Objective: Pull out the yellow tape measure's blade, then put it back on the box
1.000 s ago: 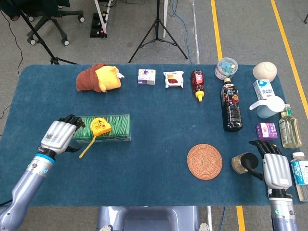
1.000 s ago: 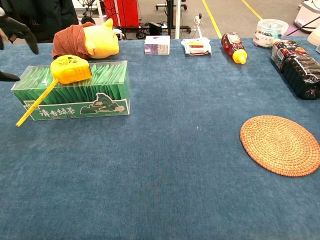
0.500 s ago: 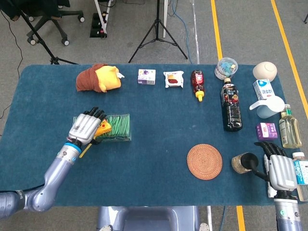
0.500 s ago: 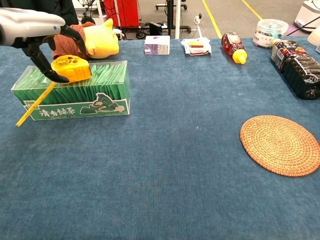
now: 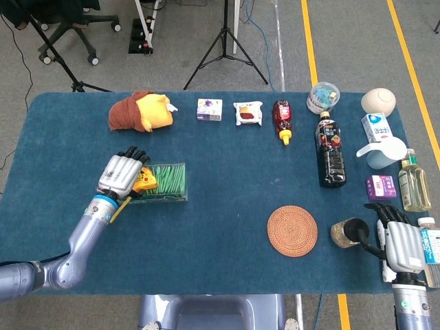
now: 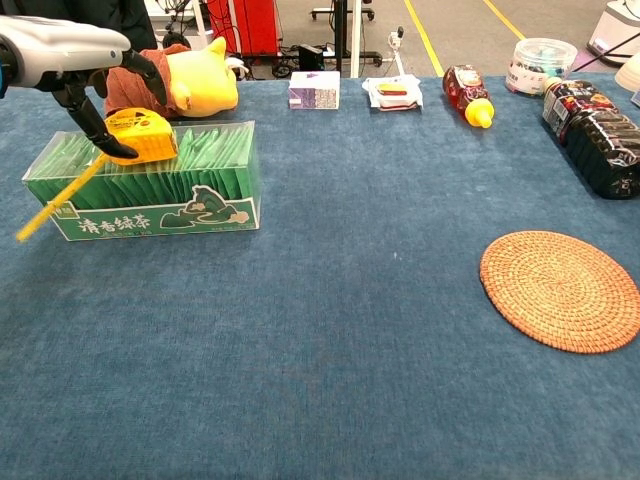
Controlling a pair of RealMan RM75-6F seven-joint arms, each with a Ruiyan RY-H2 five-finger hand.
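Left hand grips the yellow tape measure on the green box near the table's left edge, blade already out – case looks hard, slick, light – hold its sides; right hand idle, holding nothing.

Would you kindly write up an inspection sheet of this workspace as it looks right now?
Surface: blue cloth table, flat.
Job's things: yellow tape measure on top of the green box; its blade is out, slanting down past the box's left end.
Clutter: plush toy, round woven mat, dark bottle lying down, small packets and containers along the far and right edges.
Robot hands: left robot hand on the tape measure, fingers around its case; right robot hand beside a brown cup, holding nothing.
Cables: on the floor beyond the table.
Surroundings: tripod, office chair, yellow floor lines.
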